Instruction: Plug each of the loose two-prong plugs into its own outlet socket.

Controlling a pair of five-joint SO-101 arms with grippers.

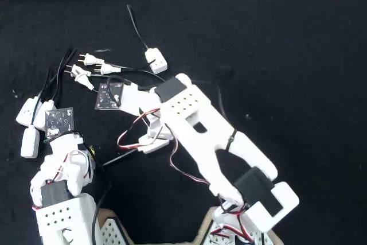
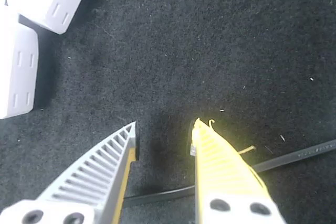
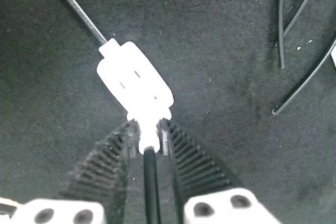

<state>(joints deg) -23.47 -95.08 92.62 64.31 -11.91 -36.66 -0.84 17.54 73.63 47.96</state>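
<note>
Insertion seems in hand: your right end effector (image 3: 148, 124) clamps a plug (image 3: 148, 137) at its outlet socket (image 3: 134, 80); your left end effector (image 2: 165, 123) gapes. Press straight.

On the table (image 1: 287, 55), loose plugs (image 1: 87, 59) lie bunched toward ten o'clock with a lone socket (image 1: 156, 60) at their three o'clock, three sockets (image 1: 28, 142) sit together at nine o'clock just beside the left gripper (image 2: 164, 124), and a plug (image 3: 147, 135) seated in a socket (image 3: 137, 80) lies between the right gripper's (image 3: 148, 125) fingers (image 3: 194, 156).
</note>
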